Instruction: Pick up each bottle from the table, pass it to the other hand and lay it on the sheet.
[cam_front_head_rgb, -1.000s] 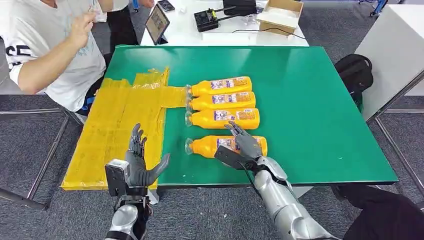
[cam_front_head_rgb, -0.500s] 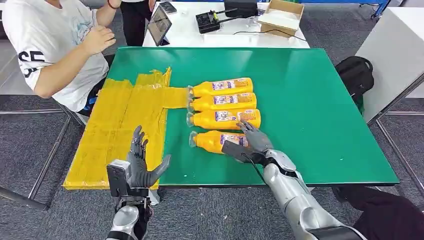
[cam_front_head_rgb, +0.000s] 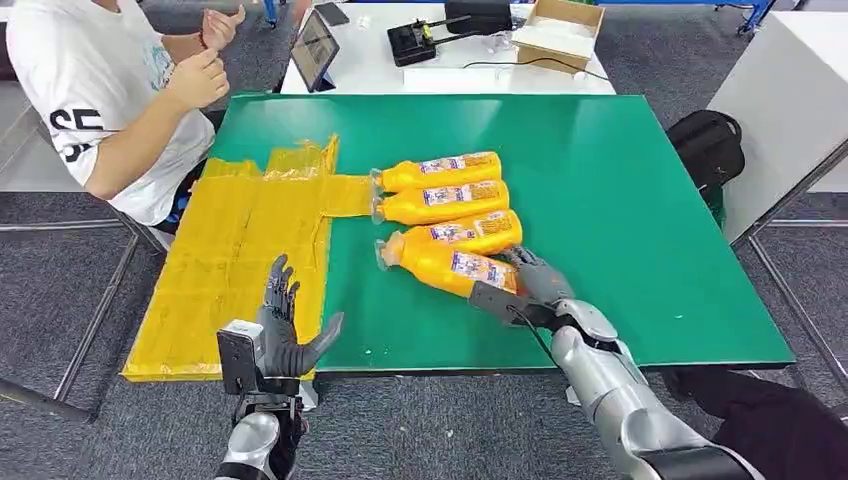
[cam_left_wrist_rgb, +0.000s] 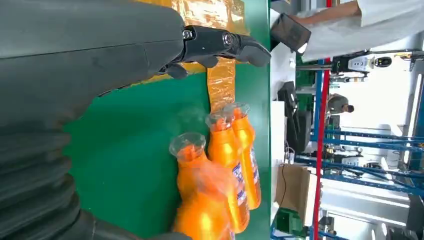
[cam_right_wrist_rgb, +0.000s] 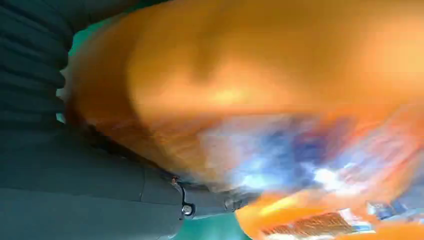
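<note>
Several orange bottles lie on the green table (cam_front_head_rgb: 620, 200). My right hand (cam_front_head_rgb: 525, 290) pushes open against the nearest bottle (cam_front_head_rgb: 445, 265) at its base end and the bottle lies askew, cap toward the yellow sheet (cam_front_head_rgb: 235, 250). That bottle (cam_right_wrist_rgb: 260, 90) is a close orange blur in the right wrist view, and in the left wrist view it (cam_left_wrist_rgb: 197, 200) is the closest bottle. Three more bottles (cam_front_head_rgb: 440, 200) lie side by side behind it. My left hand (cam_front_head_rgb: 285, 335) hovers open at the table's near edge beside the sheet, fingers spread.
A person in a white shirt (cam_front_head_rgb: 100, 90) sits at the table's far left corner. A tablet (cam_front_head_rgb: 313, 47), a controller and a cardboard box (cam_front_head_rgb: 560, 30) stand on the white table behind. A black bag (cam_front_head_rgb: 708, 145) lies right of the table.
My right hand has pushed the base end of the nearest bottle, swinging it round on the table against the bottle behind. The left hand has stayed in place.
</note>
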